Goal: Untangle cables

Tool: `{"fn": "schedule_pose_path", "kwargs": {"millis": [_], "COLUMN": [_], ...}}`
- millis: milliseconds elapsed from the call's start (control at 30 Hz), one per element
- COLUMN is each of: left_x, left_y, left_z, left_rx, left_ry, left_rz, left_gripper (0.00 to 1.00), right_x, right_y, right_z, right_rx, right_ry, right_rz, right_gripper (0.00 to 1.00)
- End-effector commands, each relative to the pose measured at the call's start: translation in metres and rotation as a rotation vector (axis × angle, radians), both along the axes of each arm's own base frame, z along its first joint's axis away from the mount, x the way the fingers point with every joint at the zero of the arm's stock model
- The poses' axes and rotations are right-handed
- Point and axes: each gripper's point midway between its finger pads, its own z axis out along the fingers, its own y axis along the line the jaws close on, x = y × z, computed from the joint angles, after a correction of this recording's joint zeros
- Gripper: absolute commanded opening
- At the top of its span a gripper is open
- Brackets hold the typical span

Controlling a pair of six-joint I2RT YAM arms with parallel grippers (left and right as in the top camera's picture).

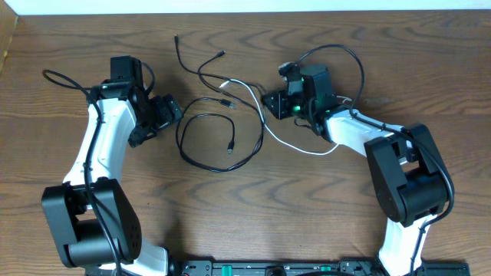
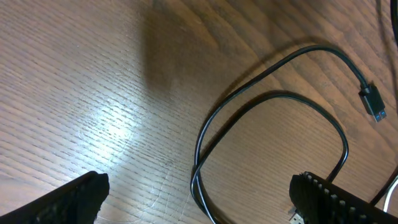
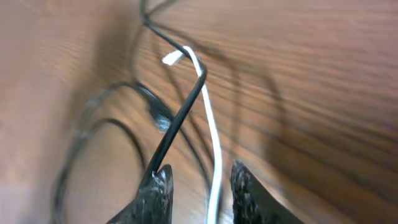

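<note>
Several thin cables lie tangled mid-table. A black cable (image 1: 205, 142) forms a loop by my left gripper (image 1: 161, 123); in the left wrist view this black loop (image 2: 267, 67) with its plug (image 2: 372, 102) runs between the wide-open fingers (image 2: 68, 200) without touching them. A white cable (image 1: 265, 123) crosses towards the right arm. My right gripper (image 1: 272, 101) hovers over the tangle. In its wrist view the gripper (image 3: 202, 168) stands narrowly open, the white cable (image 3: 214, 143) passing through the gap and a black cable (image 3: 180, 118) leaning on the left fingertip (image 3: 158, 183).
Another thin black cable (image 1: 192, 65) snakes near the table's far edge. Thicker arm cords (image 1: 337, 50) arc by the left arm (image 1: 57, 77) and over the right wrist. Both arm bases stand at the near edge, with a black rail (image 1: 268, 268) between them.
</note>
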Motion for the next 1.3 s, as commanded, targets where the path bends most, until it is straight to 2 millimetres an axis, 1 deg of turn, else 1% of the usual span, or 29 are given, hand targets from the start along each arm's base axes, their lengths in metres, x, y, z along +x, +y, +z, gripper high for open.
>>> {"fn": "schedule_pose_path", "kwargs": {"millis": [0,100,267,400,467,567,700,800,933,1267], "left_x": [-0.002,-0.002,-0.003,-0.003,-0.002,-0.003,-0.002,-0.003,-0.003,-0.003], "left_y": [0.004,0.003,0.004,0.003,0.004,0.004,0.004,0.004,0.004,0.003], "left_z": [-0.004,-0.004,-0.004,-0.004,-0.004,-0.004,-0.004,-0.004,-0.004,-0.004], "left_rx": [0.012,0.012,0.012,0.012,0.012,0.012,0.012,0.012,0.012,0.012], "left_ry": [0.015,0.015,0.015,0.015,0.015,0.015,0.015,0.015,0.015,0.015], "left_rz": [0.005,0.005,0.005,0.005,0.005,0.005,0.005,0.005,0.005,0.005], "left_gripper": [0.98,0.98,0.98,0.98,0.98,0.98,0.98,0.98,0.98,0.98], "right_x": [-0.008,-0.007,-0.018,-0.018,-0.017,-0.019,-0.020,-0.016,-0.016,-0.016], "right_y": [0.015,0.013,0.030,0.034,0.033,0.032,0.026,0.018,0.003,0.000], "right_z": [0.008,-0.002,-0.004,-0.014,-0.024,-0.038,-0.044,-0.047,-0.057,-0.059], "right_rx": [0.037,-0.035,-0.092,-0.179,-0.213,-0.243,-0.260,-0.278,-0.325,-0.336], "right_ry": [-0.008,-0.031,-0.097,-0.138,-0.135,-0.114,-0.093,-0.082,-0.043,-0.037], "right_rz": [0.061,0.041,0.105,0.078,0.056,0.048,0.040,0.017,-0.013,-0.021], "right_gripper": [0.28,0.31,0.34,0.41,0.50,0.50,0.50,0.51,0.54,0.56]}}
